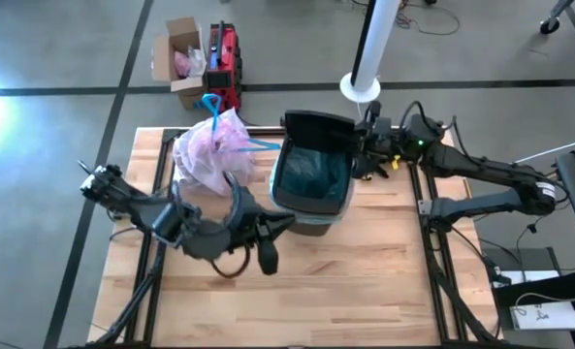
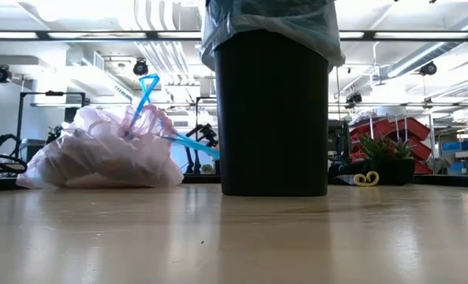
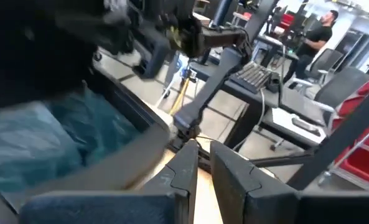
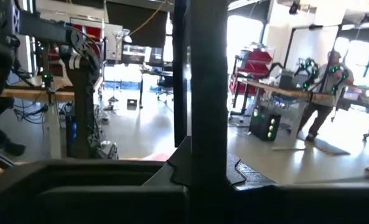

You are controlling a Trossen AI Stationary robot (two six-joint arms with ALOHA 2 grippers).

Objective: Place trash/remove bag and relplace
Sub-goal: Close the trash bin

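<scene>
A black bin [image 1: 311, 184] stands mid-table, lined with a light blue plastic bag [image 1: 311, 173], its lid [image 1: 318, 124] raised at the far side. The pinkish-white bag [image 1: 212, 150], blue drawstring on top, rests with its underside on the table left of the bin; the low view shows it [image 2: 99, 154] beside the bin [image 2: 273, 118]. No loose trash is in view. My left gripper [image 1: 285, 223] hovers shut at the bin's near-left side, holding nothing [image 3: 201, 171]. My right gripper [image 1: 367, 145] is shut at the bin's far-right corner, next to the lid. My right gripper's shut fingers [image 4: 200, 158] stand right at a dark upright edge [image 4: 200, 62], which looks like the raised lid seen edge-on. Whether they touch it I cannot tell. They point about level, coming from the table's right.
Beyond the far edge, a cardboard box [image 1: 175, 58] and a red case [image 1: 224, 63] sit on the floor, and a white pole [image 1: 369, 48] rises behind the bin. Bare wood [image 1: 365, 291] spreads over the near half. A person [image 3: 321, 34] stands in the room.
</scene>
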